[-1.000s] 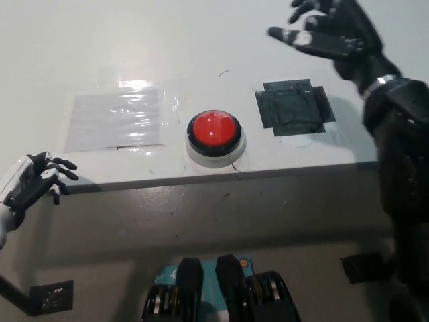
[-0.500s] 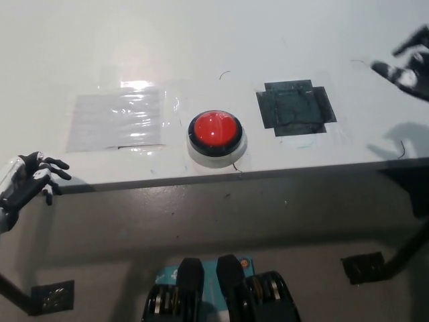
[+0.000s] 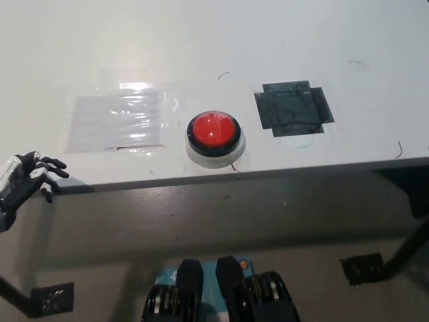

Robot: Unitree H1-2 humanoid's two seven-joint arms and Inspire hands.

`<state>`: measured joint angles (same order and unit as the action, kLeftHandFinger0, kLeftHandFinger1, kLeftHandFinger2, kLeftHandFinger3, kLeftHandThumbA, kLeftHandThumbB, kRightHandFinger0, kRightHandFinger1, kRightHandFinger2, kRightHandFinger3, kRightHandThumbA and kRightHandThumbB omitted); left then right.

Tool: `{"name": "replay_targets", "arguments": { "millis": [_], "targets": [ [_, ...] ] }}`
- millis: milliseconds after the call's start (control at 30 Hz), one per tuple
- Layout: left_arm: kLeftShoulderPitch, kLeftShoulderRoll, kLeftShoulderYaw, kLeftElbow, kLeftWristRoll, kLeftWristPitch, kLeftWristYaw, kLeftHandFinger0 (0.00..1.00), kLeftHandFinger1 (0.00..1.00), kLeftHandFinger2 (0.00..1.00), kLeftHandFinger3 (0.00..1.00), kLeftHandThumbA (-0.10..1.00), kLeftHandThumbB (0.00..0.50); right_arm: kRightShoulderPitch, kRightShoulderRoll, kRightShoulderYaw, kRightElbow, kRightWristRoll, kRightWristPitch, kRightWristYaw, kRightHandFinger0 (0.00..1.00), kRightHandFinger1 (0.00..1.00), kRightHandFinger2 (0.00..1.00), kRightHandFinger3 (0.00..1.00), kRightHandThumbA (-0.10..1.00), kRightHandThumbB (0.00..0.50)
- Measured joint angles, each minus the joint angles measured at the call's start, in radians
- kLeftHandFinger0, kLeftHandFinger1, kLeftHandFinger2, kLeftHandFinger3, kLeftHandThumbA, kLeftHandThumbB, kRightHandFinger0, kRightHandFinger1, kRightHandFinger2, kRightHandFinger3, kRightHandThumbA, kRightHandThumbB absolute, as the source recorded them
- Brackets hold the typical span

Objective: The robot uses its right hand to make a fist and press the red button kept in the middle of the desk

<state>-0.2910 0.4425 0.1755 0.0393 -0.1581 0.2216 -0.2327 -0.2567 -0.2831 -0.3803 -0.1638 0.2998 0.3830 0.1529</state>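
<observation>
Nearest the camera, at the picture's lower left around eight o'clock, the white left hand point(image 3: 27, 181) rests at the front edge of the desk point(image 3: 268, 40), its dark-tipped fingers point(image 3: 52, 163) spread and loosely curled, holding nothing; whether the tips touch the desk edge cannot be told. The black right hand is out of the frame, so its state cannot be seen. Beyond the desk's front edge, the red button point(image 3: 214, 129) sits in the middle of the white desktop, a domed red cap in a black ring on a pale round base, with nothing touching it. It lies at about two o'clock from the left hand and well apart from it. To the button's nine o'clock, just beside it, a sheet of clear tape point(image 3: 117, 119) lies flat on the desk, catching a glare at its upper edge. To the button's two o'clock, near it, a dark patch of tape point(image 3: 293, 107) is stuck to the surface. Farther back the desktop shows a few thin scuff marks point(image 3: 223, 74).
</observation>
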Motion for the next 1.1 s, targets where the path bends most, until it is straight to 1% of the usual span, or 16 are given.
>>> {"name": "replay_targets", "arguments": {
  "millis": [133,333,400,500,533,567,633,667,700,733,767,833,867,900,933,1100],
  "targets": [
    [0.0,0.0,0.0,0.001,0.0,-0.001,-0.005,0.27,0.33,0.44,0.58,0.55,0.0,0.054,0.004,-0.006,-0.001,0.005,-0.007,-0.002,0.0,0.0,0.3,0.25,1.0,0.5],
    [0.0,0.0,0.0,0.005,0.0,-0.006,-0.013,0.26,0.32,0.44,0.57,0.55,0.002,0.092,0.013,-0.01,-0.001,0.005,-0.019,-0.013,0.0,0.0,0.3,0.25,1.0,0.5],
    [0.001,0.0,0.0,0.006,0.001,-0.008,-0.015,0.27,0.33,0.45,0.57,0.54,0.0,0.101,0.016,-0.01,0.0,0.005,-0.024,-0.019,0.0,0.0,0.28,0.2,1.0,0.5],
    [0.001,0.0,0.0,0.006,0.001,-0.007,-0.015,0.28,0.35,0.46,0.58,0.54,0.0,0.103,0.017,-0.011,0.001,0.005,-0.026,-0.027,0.0,0.0,0.19,0.08,1.0,0.5],
    [0.001,0.0,0.0,0.006,0.001,-0.007,-0.015,0.28,0.34,0.46,0.58,0.54,0.0,0.103,0.018,-0.011,0.001,0.005,-0.026,-0.03,0.0,0.01,0.22,0.1,1.0,0.5],
    [0.001,0.0,0.0,0.006,0.001,-0.007,-0.015,0.27,0.33,0.45,0.58,0.53,0.0,0.103,0.019,-0.011,0.001,0.005,-0.027,-0.032,0.03,0.06,0.3,0.21,1.0,0.5],
    [0.001,0.0,0.001,0.006,0.001,-0.007,-0.016,0.29,0.33,0.46,0.59,0.52,0.0,0.103,0.022,-0.011,0.001,0.003,-0.027,-0.039,0.13,0.26,0.46,0.34,1.0,0.5],
    [0.001,0.0,0.001,0.006,0.001,-0.007,-0.016,0.29,0.33,0.46,0.59,0.52,0.0,0.103,0.023,-0.01,0.001,0.002,-0.027,-0.042,0.19,0.35,0.54,0.37,1.0,0.5],
    [0.001,0.0,0.001,0.006,0.001,-0.007,-0.016,0.29,0.33,0.46,0.59,0.52,0.0,0.103,0.023,-0.01,0.001,0.001,-0.027,-0.045,0.18,0.38,0.5,0.31,1.0,0.5],
    [0.001,0.0,0.001,0.006,0.001,-0.007,-0.017,0.28,0.32,0.46,0.59,0.53,0.0,0.103,0.023,-0.01,0.0,0.0,-0.026,-0.049,0.19,0.43,0.51,0.34,1.0,0.493],
    [0.001,0.0,0.001,0.006,0.001,-0.007,-0.017,0.29,0.33,0.46,0.59,0.53,0.0,0.103,0.023,-0.01,0.0,-0.002,-0.026,-0.053,0.2,0.46,0.54,0.4,1.0,0.483],
    [0.001,0.0,0.001,0.006,0.001,-0.007,-0.02,0.3,0.35,0.47,0.58,0.54,0.0,0.103,0.022,-0.008,0.0,-0.006,-0.024,-0.058,0.17,0.47,0.49,0.54,1.0,0.491],
    [0.001,0.0,0.001,0.006,0.001,-0.007,-0.021,0.3,0.35,0.47,0.58,0.54,0.0,0.104,0.021,-0.006,-0.001,-0.009,-0.022,-0.06,0.18,0.47,0.49,0.57,1.0,0.497],
    [0.001,0.0,0.001,0.006,0.001,-0.007,-0.021,0.3,0.35,0.47,0.59,0.55,0.0,0.104,0.019,-0.004,-0.001,-0.011,-0.021,-0.061,0.2,0.49,0.51,0.61,1.0,0.5],
    [0.001,0.0,0.001,0.006,0.001,-0.008,-0.021,0.31,0.36,0.48,0.58,0.55,0.0,0.105,0.016,0.002,-0.002,-0.013,-0.019,-0.061,0.28,0.55,0.54,0.65,1.0,0.494],
    [0.002,0.001,0.001,0.006,0.001,-0.008,-0.021,0.32,0.37,0.5,0.61,0.55,0.0,0.111,-0.003,0.022,-0.008,-0.021,-0.013,-0.06,0.37,0.56,0.57,0.68,1.0,0.471]
  ]
}}
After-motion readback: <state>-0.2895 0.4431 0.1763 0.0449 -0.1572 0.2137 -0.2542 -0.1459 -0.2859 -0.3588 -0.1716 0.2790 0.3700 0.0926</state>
